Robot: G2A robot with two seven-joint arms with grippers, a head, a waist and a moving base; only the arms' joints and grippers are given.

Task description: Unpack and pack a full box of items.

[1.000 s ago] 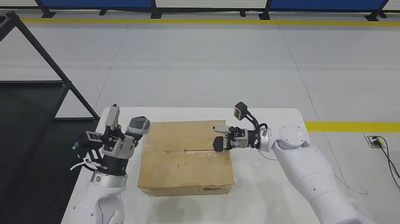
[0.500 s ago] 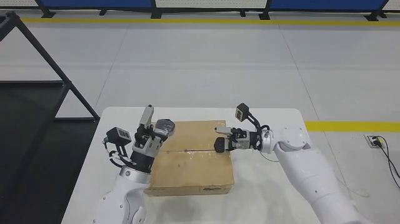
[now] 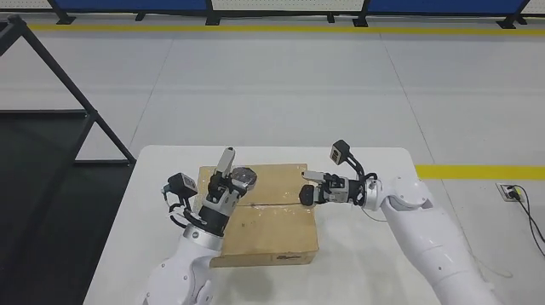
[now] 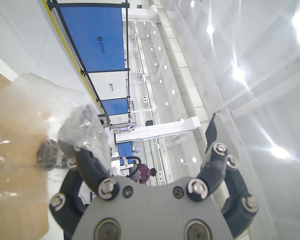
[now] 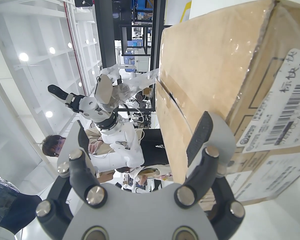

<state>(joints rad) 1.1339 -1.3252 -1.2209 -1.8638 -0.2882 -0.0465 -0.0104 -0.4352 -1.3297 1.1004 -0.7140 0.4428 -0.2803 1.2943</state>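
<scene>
The cardboard box (image 3: 264, 220) is sitting closed in the middle of the white table (image 3: 358, 254). Its two top flaps are meeting along a seam (image 3: 264, 206) that is shining with clear tape.

The left gripper (image 3: 236, 169) is hovering over the box's top, near the left rear corner. Its fingers are spreading wide apart and are pinching nothing between them. A crumpled piece of clear plastic film (image 4: 85, 123) is clinging to one of those fingers. In the right wrist view the film (image 5: 130, 86) is stretching from the left gripper (image 5: 77, 88) down toward the box's top by the seam. Whether it is tape or wrap is hard to tell.

The right gripper (image 3: 308, 185) is sitting at the box's right edge, level with the seam. Its fingers are parting widely and are holding nothing. One finger is lying close over the top flap near the edge, and whether it is touching the cardboard cannot be told. A printed shipping label (image 5: 277, 116) is showing on a side wall of the box just beside the right gripper (image 5: 142, 126).
</scene>
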